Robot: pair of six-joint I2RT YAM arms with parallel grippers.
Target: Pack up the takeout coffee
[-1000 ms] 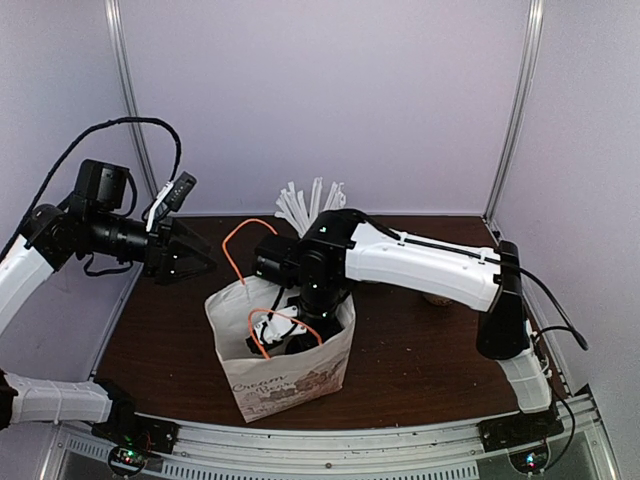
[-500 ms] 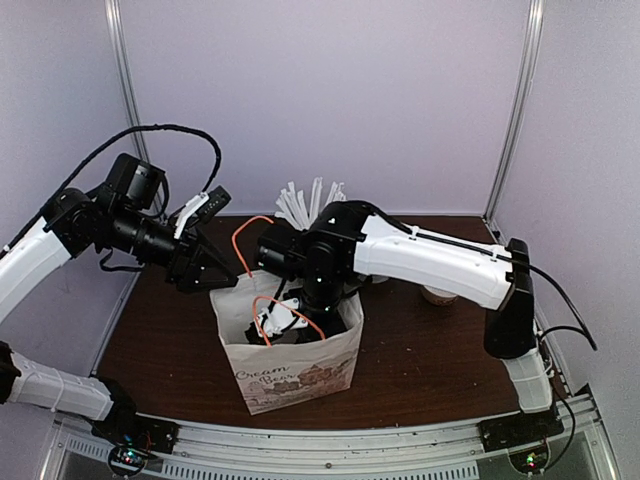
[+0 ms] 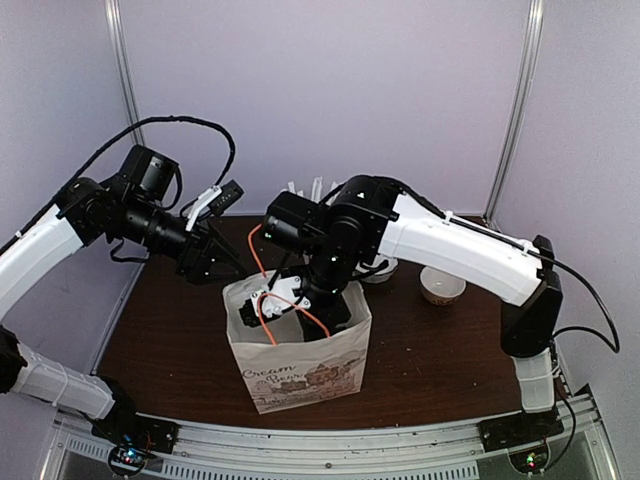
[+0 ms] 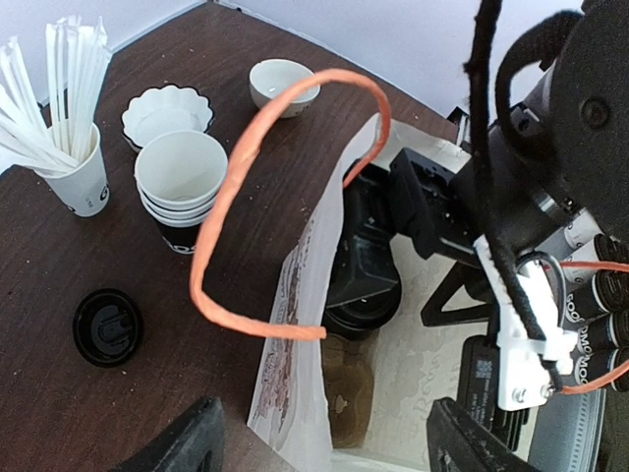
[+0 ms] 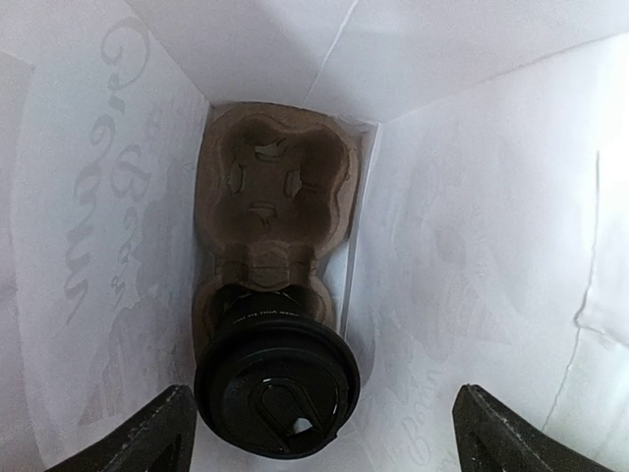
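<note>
Brown card makes a cup tray (image 5: 280, 187) that lies flat on the bottom of the white paper bag (image 3: 300, 370). The takeout coffee (image 5: 275, 388) stands upright in one pocket of that tray, deep inside the bag, with its black lid on.

The right gripper (image 5: 329, 438) hangs at the bag's mouth and looks straight down at the cup. Its two fingers are spread wide apart. The cup shows between them, lower down, and they do not touch it. They hold nothing.

The left gripper (image 4: 329, 447) is at the left rim of the bag. Its fingers are spread wide too, with the bag's paper wall between them. I cannot tell if they touch the paper. An orange handle (image 4: 246, 167) loops up from that wall.

The bag stands on a dark brown table (image 3: 430, 350). Also on the table are a stack of white paper cups (image 4: 180, 177), a cup of straws (image 4: 74, 182), a loose black lid (image 4: 108, 326), a small cream bowl (image 4: 285, 87) and a little wavy-edged dish (image 4: 165, 113).
</note>
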